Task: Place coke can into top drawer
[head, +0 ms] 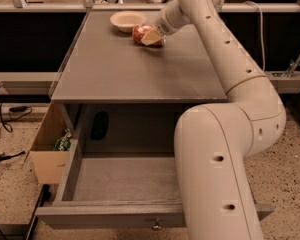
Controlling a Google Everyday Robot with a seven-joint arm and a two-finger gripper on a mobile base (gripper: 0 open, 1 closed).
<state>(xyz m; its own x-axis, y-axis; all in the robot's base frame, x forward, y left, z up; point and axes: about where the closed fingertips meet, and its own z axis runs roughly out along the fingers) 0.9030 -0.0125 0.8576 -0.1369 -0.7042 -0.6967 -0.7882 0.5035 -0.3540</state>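
Note:
The coke can [139, 33], red-orange, lies on the grey cabinet top [135, 69] near its back edge, just in front of the cream bowl. My gripper [152, 36] is down at the can, right up against its right side, with a cream part of it covering the can's right end. The top drawer [120, 184] is pulled open below the cabinet top and has a dark object inside, at the back left. Its small round knob [155, 227] shows at the bottom edge.
A cream round bowl [127, 20] stands behind the can. A brown cardboard box [49, 151] with something green in it sits on the floor, left of the drawer. My arm's large lower links [220, 174] cover the drawer's right side. Cables lie on the floor at left.

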